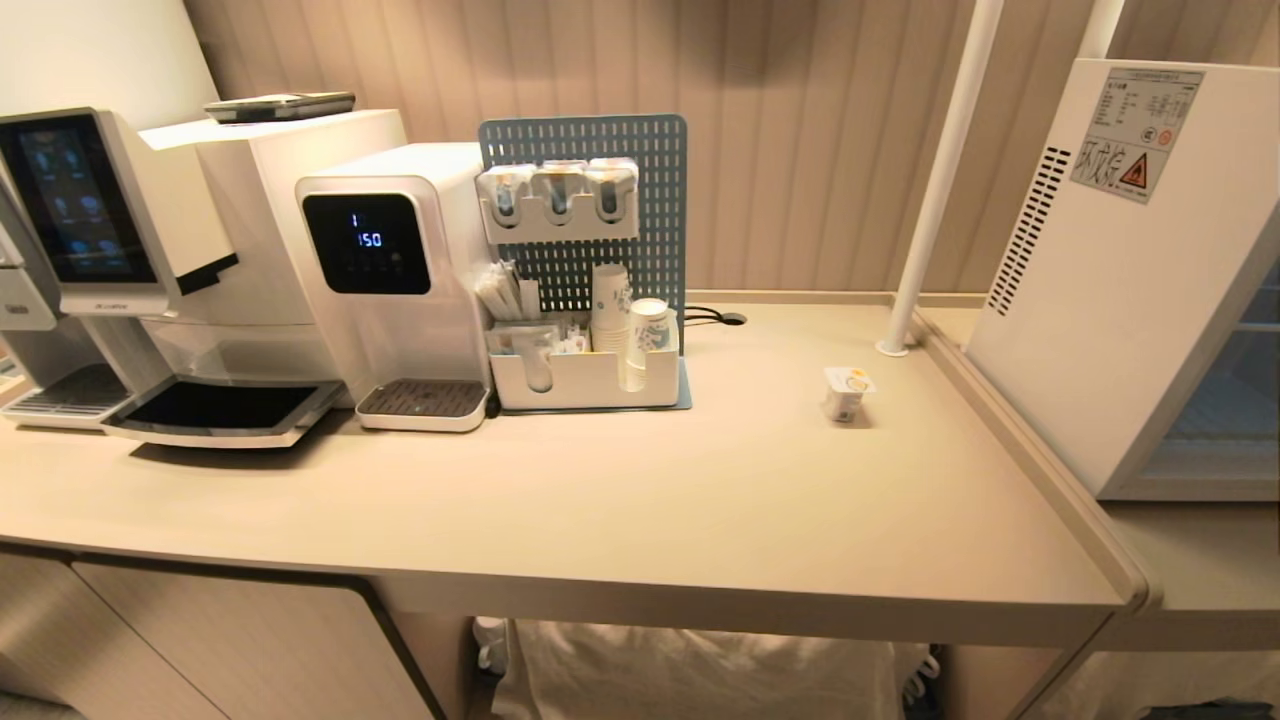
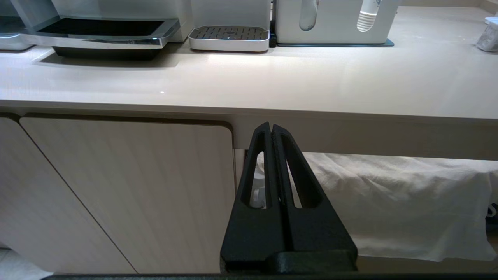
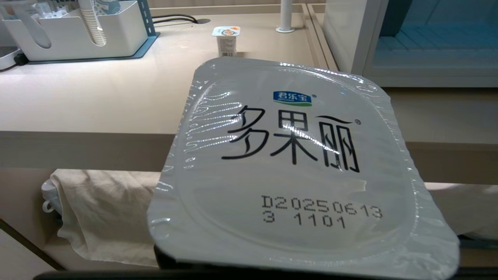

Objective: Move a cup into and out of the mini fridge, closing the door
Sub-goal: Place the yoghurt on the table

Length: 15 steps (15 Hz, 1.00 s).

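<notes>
A sealed white cup (image 3: 295, 155) with black lettering on its foil lid fills the right wrist view. It sits in my right gripper (image 3: 165, 259), whose fingers are hidden beneath the lid, in front of the counter's edge. Another small cup (image 1: 846, 392) stands on the counter (image 1: 700, 500) near the white pole. The white mini fridge (image 1: 1100, 280) stands at the right end, sticker and vent slots on its side. Wire shelves (image 1: 1235, 400) show at its front; I cannot make out the door. My left gripper (image 2: 271, 128) is shut and empty, below the counter's front edge.
Two white coffee machines (image 1: 200, 250) and a white organiser (image 1: 585, 380) with paper cups and a blue pegboard fill the counter's left half. A white pole (image 1: 930, 180) rises beside the fridge. A white cloth (image 1: 690, 670) hangs under the counter next to a cabinet door (image 2: 116, 194).
</notes>
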Motion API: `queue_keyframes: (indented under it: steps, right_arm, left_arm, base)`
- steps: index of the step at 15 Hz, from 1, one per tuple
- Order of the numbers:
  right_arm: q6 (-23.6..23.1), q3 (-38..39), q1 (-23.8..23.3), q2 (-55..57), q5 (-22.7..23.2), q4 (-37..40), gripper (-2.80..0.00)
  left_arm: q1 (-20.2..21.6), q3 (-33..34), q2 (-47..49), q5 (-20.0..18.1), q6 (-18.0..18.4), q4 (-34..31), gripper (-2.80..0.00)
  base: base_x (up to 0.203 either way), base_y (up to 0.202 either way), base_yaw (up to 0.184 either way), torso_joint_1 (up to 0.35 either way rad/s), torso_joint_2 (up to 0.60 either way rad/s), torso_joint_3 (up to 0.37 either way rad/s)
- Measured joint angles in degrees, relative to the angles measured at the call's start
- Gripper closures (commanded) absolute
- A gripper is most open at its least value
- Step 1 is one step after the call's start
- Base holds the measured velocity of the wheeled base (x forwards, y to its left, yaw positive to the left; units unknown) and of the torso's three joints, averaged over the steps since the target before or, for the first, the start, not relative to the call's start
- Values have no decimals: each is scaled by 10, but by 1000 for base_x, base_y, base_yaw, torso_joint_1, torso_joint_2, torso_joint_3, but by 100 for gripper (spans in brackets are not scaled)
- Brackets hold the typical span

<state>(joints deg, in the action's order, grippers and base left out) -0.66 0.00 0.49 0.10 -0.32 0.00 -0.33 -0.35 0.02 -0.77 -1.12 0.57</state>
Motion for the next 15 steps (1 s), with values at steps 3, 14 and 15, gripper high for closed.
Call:
queue_keyframes:
  steps: [3,14,15]
  right_arm:
    - [0,0,1,0,0,0,0]
    - [19,-79,0,12,5,29,0]
    - [25,-119,0,30,18,52,0]
  left_arm:
    - [1,0,0,0,0,0,0]
    - [0,0,0,0,-2,0,0]
    - [1,0,0,0,-1,0,0]
  base:
    - [0,0,0,0,0,0]
    - [0,0,0,0,0,0]
    - [0,0,0,0,0,0]
